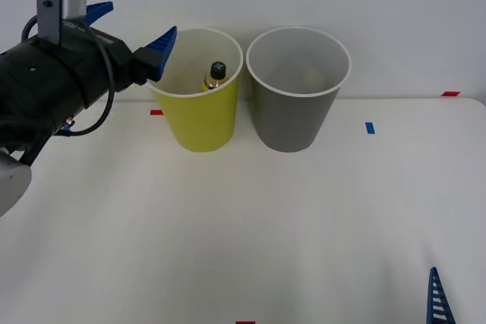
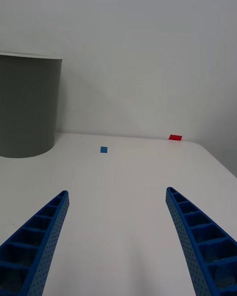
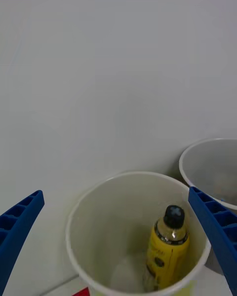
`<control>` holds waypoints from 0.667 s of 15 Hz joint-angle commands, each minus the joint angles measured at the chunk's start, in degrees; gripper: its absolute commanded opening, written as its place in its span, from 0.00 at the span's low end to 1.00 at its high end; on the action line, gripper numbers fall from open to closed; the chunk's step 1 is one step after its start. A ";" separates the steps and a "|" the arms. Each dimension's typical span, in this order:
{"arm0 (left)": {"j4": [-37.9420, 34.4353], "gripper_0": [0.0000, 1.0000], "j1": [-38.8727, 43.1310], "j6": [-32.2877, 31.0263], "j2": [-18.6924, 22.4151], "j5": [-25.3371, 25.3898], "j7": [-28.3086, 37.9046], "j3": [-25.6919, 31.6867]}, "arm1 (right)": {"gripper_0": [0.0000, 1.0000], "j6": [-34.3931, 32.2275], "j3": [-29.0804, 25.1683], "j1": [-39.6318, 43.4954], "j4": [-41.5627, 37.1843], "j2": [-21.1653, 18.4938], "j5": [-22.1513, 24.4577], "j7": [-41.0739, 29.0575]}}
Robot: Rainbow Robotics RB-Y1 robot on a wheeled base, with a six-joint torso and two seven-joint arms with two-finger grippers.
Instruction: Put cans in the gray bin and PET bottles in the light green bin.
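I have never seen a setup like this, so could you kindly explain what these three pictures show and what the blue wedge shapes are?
This is a two-armed robot sorting rubbish at a white table. The wide picture comes from a camera above its arms; the two tall pictures come from cameras on its wrists. The blue ribbed wedges are its fingers. The left gripper hangs open, empty, beside the rim of the light green bin. Inside that bin stands a small yellow bottle with a black cap. Next to it is the gray bin; I cannot tell what it holds. The right gripper waits open and empty, low over the table's near right corner. Small red and blue tape marks dot the table.
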 commanded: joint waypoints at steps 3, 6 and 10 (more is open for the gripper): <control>-10.94 1.00 17.49 -1.46 -0.45 -2.20 0.19 5.50 | 0.64 0.00 0.00 0.00 0.00 0.00 0.00 0.00; -11.21 1.00 25.40 -9.28 0.16 -2.64 -0.16 6.47 | 0.65 0.00 0.00 0.00 0.00 0.00 0.00 0.00; -4.70 1.00 31.64 -26.07 -2.74 -7.56 -1.13 4.44 | 0.65 0.00 0.00 0.00 0.00 0.00 0.00 0.00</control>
